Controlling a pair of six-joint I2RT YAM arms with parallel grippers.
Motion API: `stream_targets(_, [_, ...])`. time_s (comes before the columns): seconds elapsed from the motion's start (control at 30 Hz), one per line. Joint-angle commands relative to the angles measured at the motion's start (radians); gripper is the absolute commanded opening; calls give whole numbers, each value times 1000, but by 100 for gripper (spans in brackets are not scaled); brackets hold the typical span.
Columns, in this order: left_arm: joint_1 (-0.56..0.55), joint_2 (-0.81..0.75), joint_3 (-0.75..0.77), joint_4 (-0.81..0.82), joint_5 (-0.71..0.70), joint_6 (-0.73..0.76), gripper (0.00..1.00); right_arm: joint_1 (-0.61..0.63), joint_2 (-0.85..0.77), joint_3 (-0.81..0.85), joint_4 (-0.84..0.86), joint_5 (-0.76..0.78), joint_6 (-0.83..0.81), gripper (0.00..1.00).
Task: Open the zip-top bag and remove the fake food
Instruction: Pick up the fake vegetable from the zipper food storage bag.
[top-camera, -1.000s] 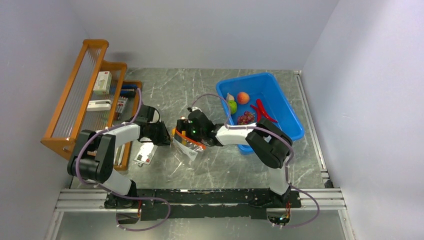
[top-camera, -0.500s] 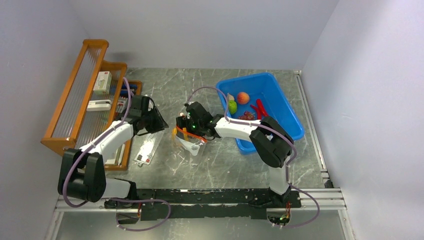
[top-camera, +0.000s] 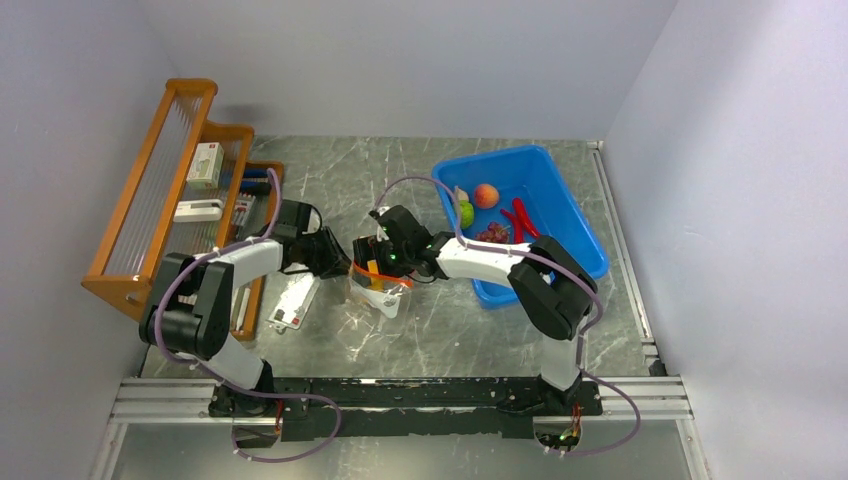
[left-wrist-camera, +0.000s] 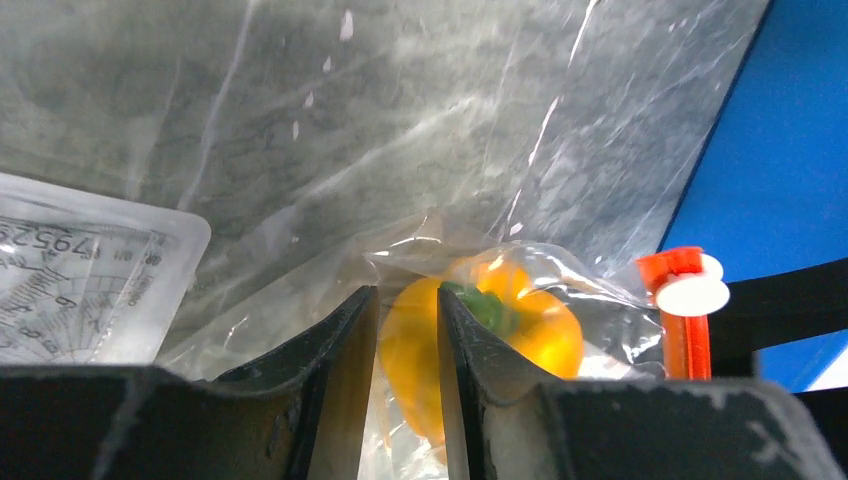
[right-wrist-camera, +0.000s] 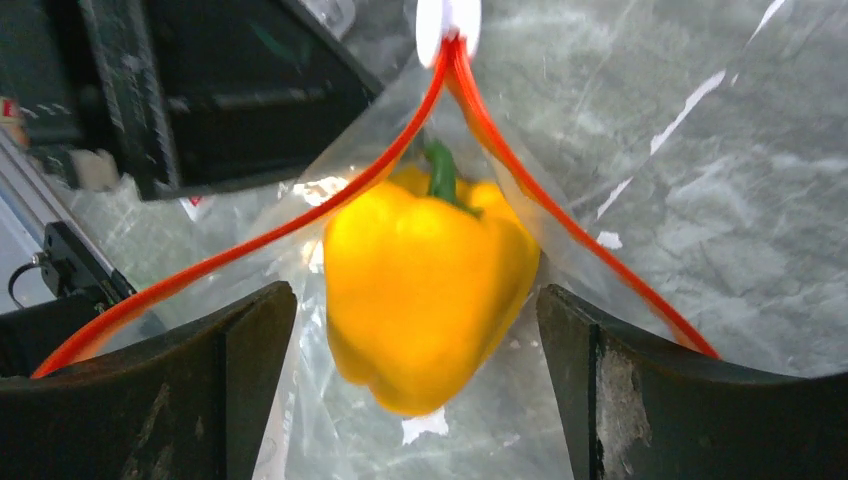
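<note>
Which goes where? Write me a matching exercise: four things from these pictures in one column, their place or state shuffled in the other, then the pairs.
Things
1. bell pepper
2. peach
3. right gripper
4. white card packet

Place or state
A. flat on the table beside the wooden rack
B. inside the zip-top bag
C. in the blue bin
D. jaws wide open

Pairs: 1-B, 2-C, 3-D, 4-A
</note>
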Motion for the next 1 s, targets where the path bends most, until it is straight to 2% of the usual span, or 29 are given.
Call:
stream_targets(0.0, [-13, 0, -54, 43, 56, 31, 40, -7, -27, 24, 20, 14, -40, 98])
stream_targets(0.1, [-16, 7, -75, 50, 63, 31, 39, -4, 17, 48, -26, 14, -40, 96])
stream_targets(0.3, [-16, -23, -115, 42, 29, 11, 39, 32, 37, 12, -74, 59, -36, 86])
stream_targets(0.57, [-16, -124, -82, -92, -80, 35, 39, 67, -9, -28, -117, 77, -64, 90])
stream_targets(0.67, [-16, -193, -74, -138, -111, 48, 40, 72, -14, -35, -126, 127, -53, 82])
stream_targets(0.77, [-16, -292, -67, -215, -201, 32, 42, 71, -24, -45, -109, 153, -22, 70])
stream_targets(0.87, [-15, -383, -49, -343, -314, -6, 54, 71, -49, -67, -63, 138, 9, 62])
stream_targets(0.97, [-16, -463, -77, -411, -328, -54, 61, 70, -70, -108, 7, 122, 52, 60])
